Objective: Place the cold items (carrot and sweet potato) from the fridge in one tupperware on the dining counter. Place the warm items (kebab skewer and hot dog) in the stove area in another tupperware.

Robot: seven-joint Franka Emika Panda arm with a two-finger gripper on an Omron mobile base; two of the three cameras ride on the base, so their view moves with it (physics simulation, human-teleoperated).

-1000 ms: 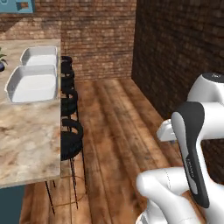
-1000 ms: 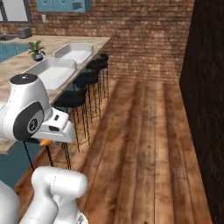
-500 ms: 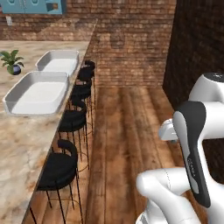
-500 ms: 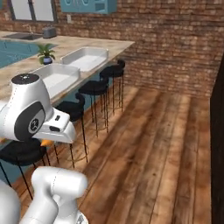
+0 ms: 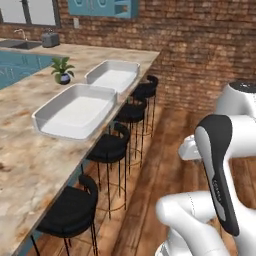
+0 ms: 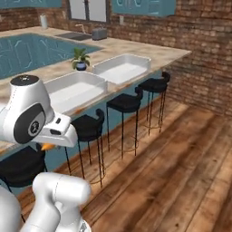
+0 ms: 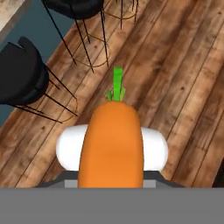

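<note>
A bright orange carrot with a small green tip sits between the jaws of my gripper, which is shut on it above the wooden floor. In the right base view a bit of the carrot peeks out under the white hand. Two white tupperware tubs stand side by side on the beige dining counter: a nearer one and a farther one. The right base view has the same tubs, nearer and farther. Both look bare inside.
Black round stools line the counter's side between me and the tubs. A small potted plant stands beside the tubs. A brick wall closes the far end, and open wooden floor lies to the right.
The whole picture has shifted, so the base has moved: the counter, tubs and stools now appear larger and more central. The carrot stays in the gripper.
</note>
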